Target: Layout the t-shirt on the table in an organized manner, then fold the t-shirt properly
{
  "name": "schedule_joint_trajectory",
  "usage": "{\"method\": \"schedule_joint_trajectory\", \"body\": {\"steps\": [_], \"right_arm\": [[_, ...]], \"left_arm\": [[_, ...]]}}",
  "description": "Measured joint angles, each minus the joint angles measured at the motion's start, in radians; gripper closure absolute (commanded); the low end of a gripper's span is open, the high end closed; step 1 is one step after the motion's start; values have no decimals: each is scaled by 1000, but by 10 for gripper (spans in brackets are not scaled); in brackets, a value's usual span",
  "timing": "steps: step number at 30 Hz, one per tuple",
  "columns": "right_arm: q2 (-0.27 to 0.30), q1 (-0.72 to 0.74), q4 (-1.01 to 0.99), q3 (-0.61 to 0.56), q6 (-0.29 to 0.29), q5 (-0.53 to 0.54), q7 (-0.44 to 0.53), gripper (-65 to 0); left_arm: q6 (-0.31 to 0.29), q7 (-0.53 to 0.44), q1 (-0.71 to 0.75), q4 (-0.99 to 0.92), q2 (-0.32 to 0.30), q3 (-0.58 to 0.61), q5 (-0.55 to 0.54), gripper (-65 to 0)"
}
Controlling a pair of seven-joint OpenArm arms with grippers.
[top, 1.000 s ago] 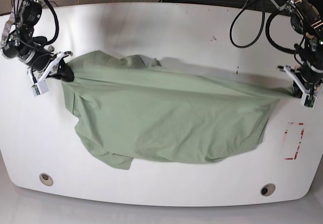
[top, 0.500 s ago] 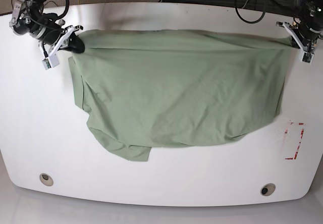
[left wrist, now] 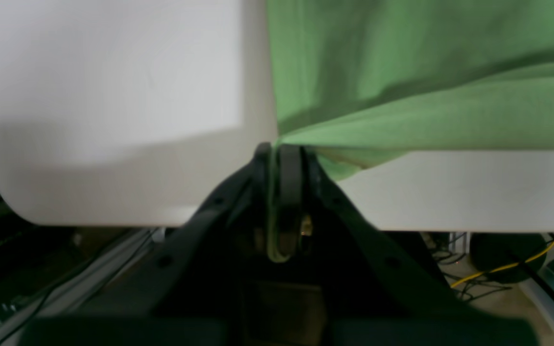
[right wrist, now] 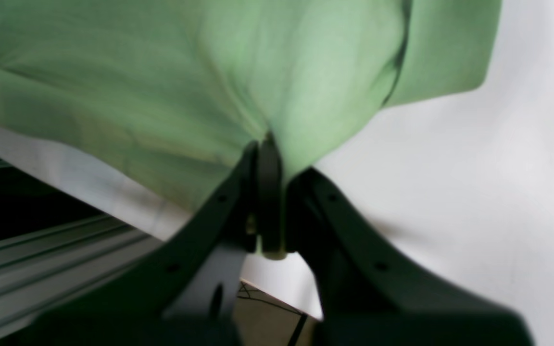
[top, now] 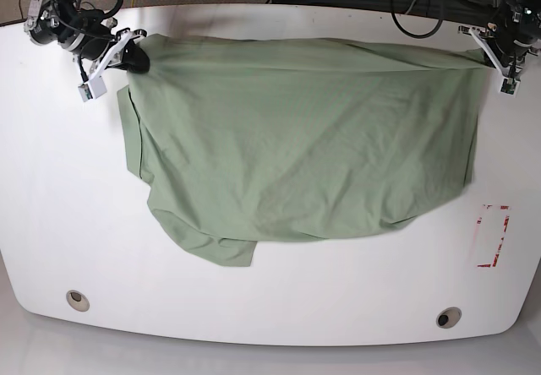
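The pale sage-green t-shirt [top: 304,138] lies spread across the far half of the white table [top: 51,206], its top edge stretched taut between both grippers. At the far right of the base view my left gripper [top: 490,57] is shut on the shirt's corner. The left wrist view shows the jaws [left wrist: 277,150] pinching green cloth [left wrist: 426,72] near the table's edge. At the far left my right gripper [top: 135,55] is shut on the other top corner. In the right wrist view [right wrist: 267,140] fabric [right wrist: 161,72] bunches into the closed jaws. The shirt's lower hem hangs uneven, with a flap at lower left.
Two round grommet holes [top: 77,300] [top: 448,317] sit near the front edge. A red-marked rectangle [top: 493,236] lies at the right, just past the shirt. Cables [top: 414,3] and floor clutter run behind the table's far edge, close to both grippers.
Both grippers have pulled the shirt's top edge toward the table's far edge. The bunched cloth has stretched out wide and flat.
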Motion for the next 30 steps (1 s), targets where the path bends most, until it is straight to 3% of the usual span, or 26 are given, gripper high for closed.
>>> {"method": "schedule_joint_trajectory", "body": {"steps": [6, 14, 30], "right_arm": [[-23, -6, 0, 1, 1, -69, 5, 0], [-34, -16, 1, 0, 4, -68, 5, 0], [-35, 34, 66, 0, 0, -79, -1, 0]], "left_arm": [[0, 0, 0, -30, 0, 0, 0, 0], [0, 2, -22, -30, -5, -1, 5, 0], [0, 5, -256, -31, 12, 17, 20, 0]]}}
